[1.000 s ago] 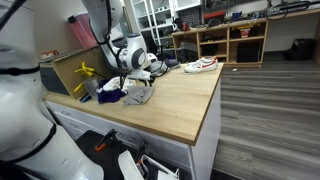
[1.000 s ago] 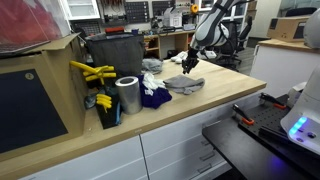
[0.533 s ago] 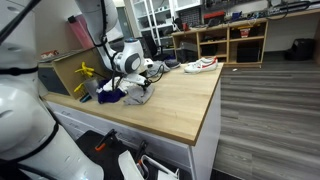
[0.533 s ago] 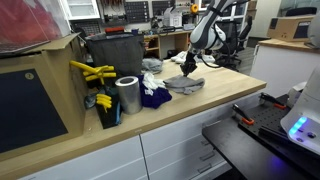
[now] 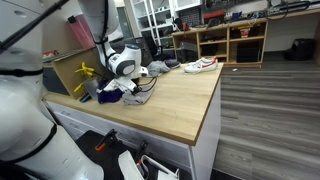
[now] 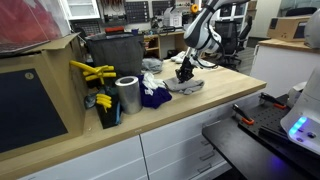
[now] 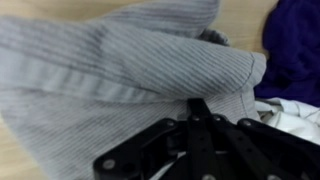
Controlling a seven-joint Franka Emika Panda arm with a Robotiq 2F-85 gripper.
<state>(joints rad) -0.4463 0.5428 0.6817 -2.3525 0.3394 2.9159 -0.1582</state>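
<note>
- In an exterior view, my claw [image 5: 134, 87] is down at the left part of the bench [image 5: 185, 108], its tip buried in the grey cloth [image 5: 143, 92].
- The grey cloth lies in a loose heap on the bench top. A white shoe [image 5: 201, 66] sits well apart from it, near the far edge.
- From this side the jaws are too small to read, so I cannot tell from here alone how they stand.
- In an exterior view from the opposite side, my claw [image 6: 184, 74] points down at a slant onto the grey cloth [image 6: 188, 86], which rests flat on the bench [image 6: 215, 108].
- Just beside the grey cloth is a purple cloth [image 6: 154, 97]. Further along stand a metal can [image 6: 127, 95], a black bin [image 6: 112, 55] and some yellow tools [image 6: 90, 72].
- Nothing hangs in the air here, and the grey cloth touches the wood along its whole visible edge.
- In the wrist view, my claw [image 7: 200, 108] is clenched, the fingers [image 7: 197, 104] drawn together on a fold of the grey cloth [image 7: 120, 70].
- The ribbed fabric bunches up over the tips. The purple cloth [image 7: 295, 40] shows at one corner, a white cloth [image 7: 290, 115] lies beneath it, and bare bench [image 7: 245, 12] shows beyond.
- As I judge it, the reach and the pinch are done. Raising the grey cloth off the bench has not begun, so all the carrying is left.
</note>
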